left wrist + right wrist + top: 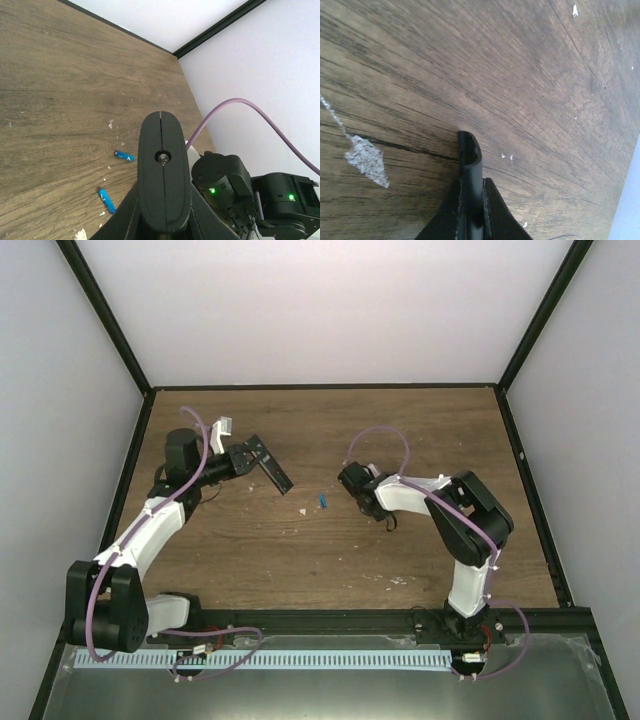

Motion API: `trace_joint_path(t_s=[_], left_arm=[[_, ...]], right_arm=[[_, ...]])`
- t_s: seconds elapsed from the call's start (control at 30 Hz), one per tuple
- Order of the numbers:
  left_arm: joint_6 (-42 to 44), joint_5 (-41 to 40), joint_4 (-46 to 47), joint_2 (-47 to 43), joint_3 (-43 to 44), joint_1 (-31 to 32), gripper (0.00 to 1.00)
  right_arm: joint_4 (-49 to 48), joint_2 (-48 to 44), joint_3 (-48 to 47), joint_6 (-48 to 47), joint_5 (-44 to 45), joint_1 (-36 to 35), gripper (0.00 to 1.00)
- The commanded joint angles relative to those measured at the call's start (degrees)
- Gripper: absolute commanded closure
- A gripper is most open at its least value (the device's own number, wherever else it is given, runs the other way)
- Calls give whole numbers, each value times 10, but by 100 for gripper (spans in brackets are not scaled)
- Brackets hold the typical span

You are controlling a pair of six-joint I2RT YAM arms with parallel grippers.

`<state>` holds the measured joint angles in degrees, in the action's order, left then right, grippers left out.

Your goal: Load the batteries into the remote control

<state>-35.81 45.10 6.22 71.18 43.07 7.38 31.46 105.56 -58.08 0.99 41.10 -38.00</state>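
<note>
Left claw [243, 456] — clenched on remote control [278, 473]; right claw [470, 150] clenched on thin black piece; batteries [124, 156] near its tips — open before descending.

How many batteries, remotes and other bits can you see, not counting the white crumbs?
Blue batteries: 2
Black remote control, in the left gripper: 1
Thin black piece, in the right gripper: 1
Total: 4
</note>
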Motion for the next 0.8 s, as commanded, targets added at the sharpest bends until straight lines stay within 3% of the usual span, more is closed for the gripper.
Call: trace_joint_path(t_s=[0.0,0.27,0.57,0.77], left_arm=[[0,-1,5,-4,18,-4,100],[3,2,0,2,25,-4,100],[9,2,-10,1,31,-7,100],[12,-3,-18,-8,33,-13,100]], right_arm=[[5,22,9,13,-3,-14,96],[7,26,4,15,-9,-29,82],[8,-8,-4,0,-65,-50,54],[-11,-57,11,-18,-136,-67,49]])
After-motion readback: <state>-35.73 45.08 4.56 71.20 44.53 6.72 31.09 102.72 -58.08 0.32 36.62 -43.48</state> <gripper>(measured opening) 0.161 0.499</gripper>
